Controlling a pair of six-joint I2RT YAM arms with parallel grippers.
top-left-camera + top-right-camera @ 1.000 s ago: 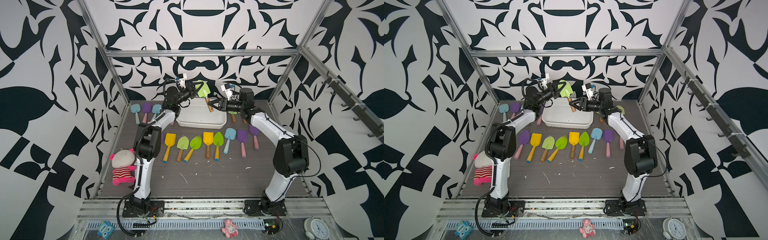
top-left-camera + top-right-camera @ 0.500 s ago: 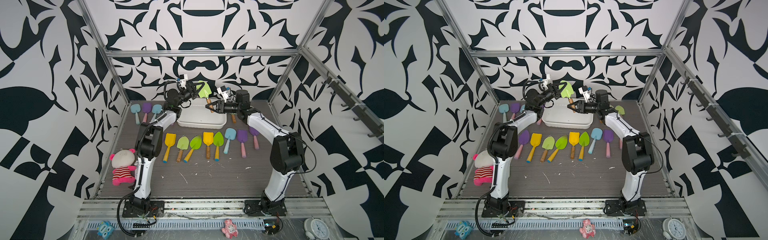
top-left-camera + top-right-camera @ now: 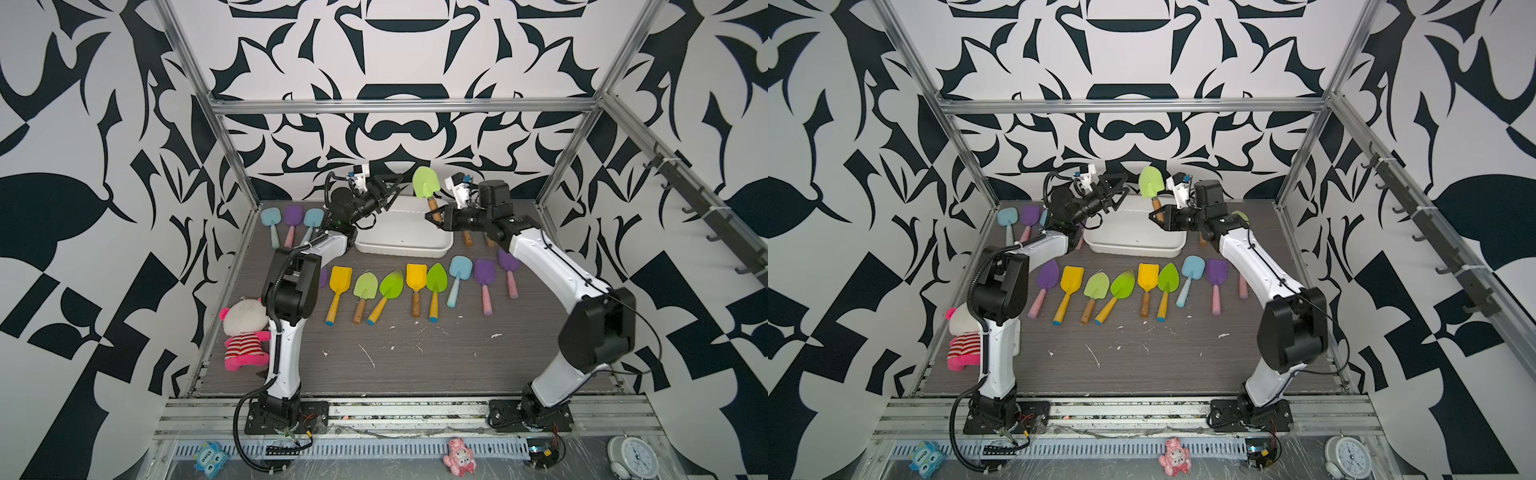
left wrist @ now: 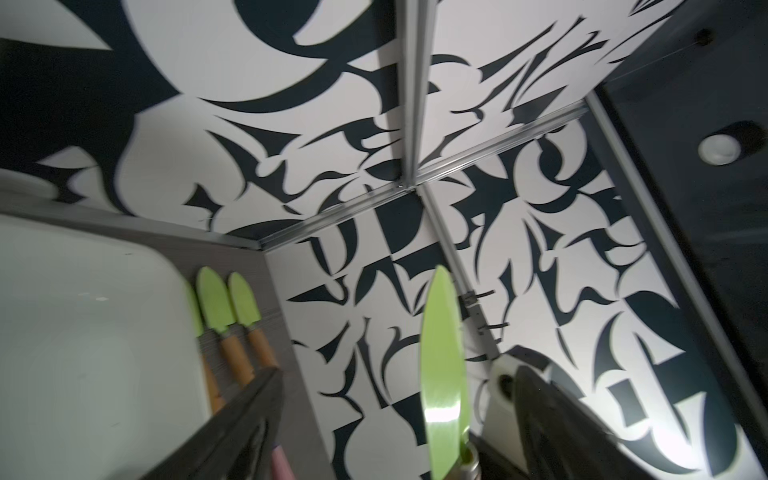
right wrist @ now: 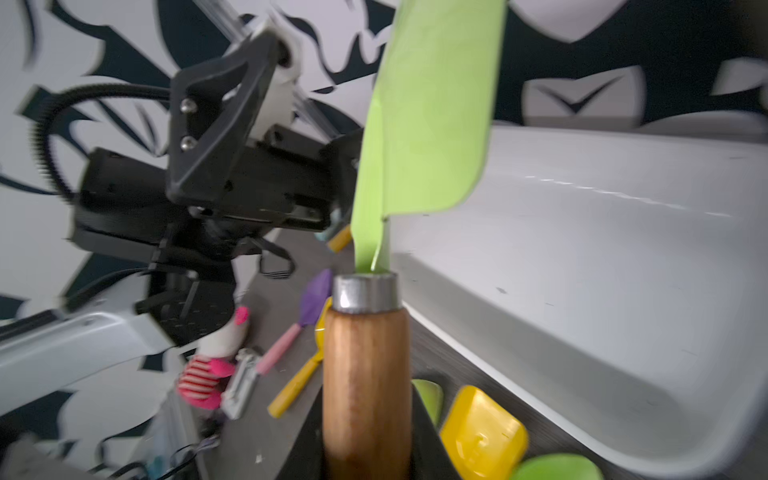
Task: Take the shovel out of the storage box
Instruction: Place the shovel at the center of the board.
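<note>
in both top views my right gripper (image 3: 435, 216) clamps the handle of the green shovel (image 3: 424, 183), blade up, above the 1 o'clock corner of the storage box (image 3: 402, 248) to clear its rim. left wrist: my left gripper (image 4: 397, 374) gapes, off the blade. right wrist: handle seated between my jaws.

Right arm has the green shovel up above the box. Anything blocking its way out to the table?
Nothing visible. The shovel is clear above the storage box in the right gripper; the left gripper stands open beside it, apart. Other shovels lie before the box.
</note>
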